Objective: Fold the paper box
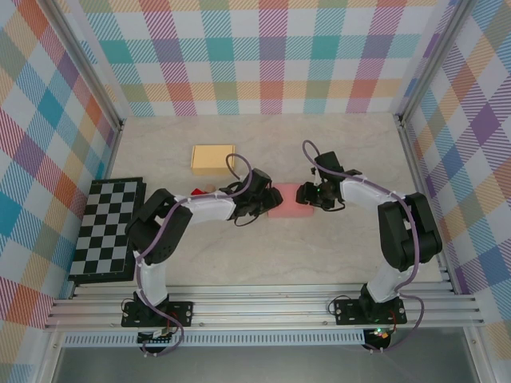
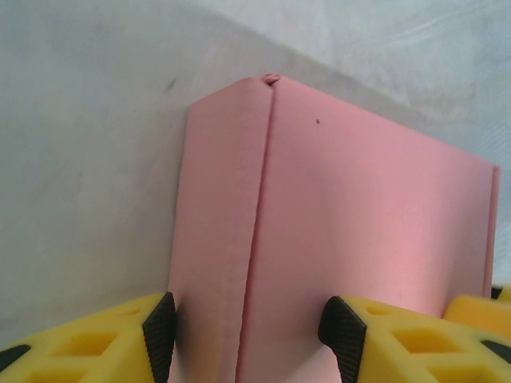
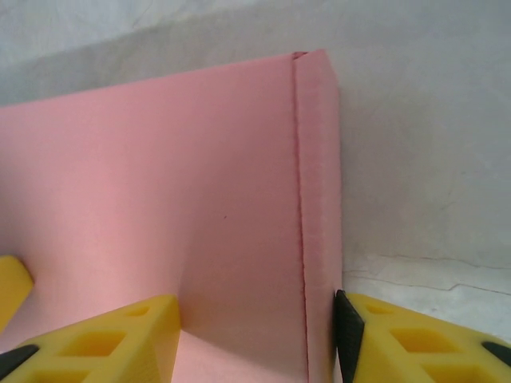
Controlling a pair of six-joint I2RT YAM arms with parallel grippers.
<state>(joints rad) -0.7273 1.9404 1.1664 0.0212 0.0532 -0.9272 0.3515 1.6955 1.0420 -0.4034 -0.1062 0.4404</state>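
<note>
The pink paper box (image 1: 285, 203) lies mid-table between my two arms. From the left, my left gripper (image 1: 254, 199) reaches its left end. In the left wrist view the box (image 2: 359, 223) shows a narrow side strip and a broad panel joined at a crease. My left gripper (image 2: 251, 339) straddles that crease, with its left pad against the strip's outer face and its right pad over the panel. My right gripper (image 1: 307, 194) (image 3: 259, 335) mirrors this on the box (image 3: 160, 175). Its right pad touches the outer wall and its left finger rests over the panel. Both stand partly open.
A flat tan box (image 1: 212, 158) lies behind and to the left. A chessboard (image 1: 106, 230) sits at the left edge, with a small red item (image 1: 197, 191) by the left arm. Plaid walls close in the sides and back.
</note>
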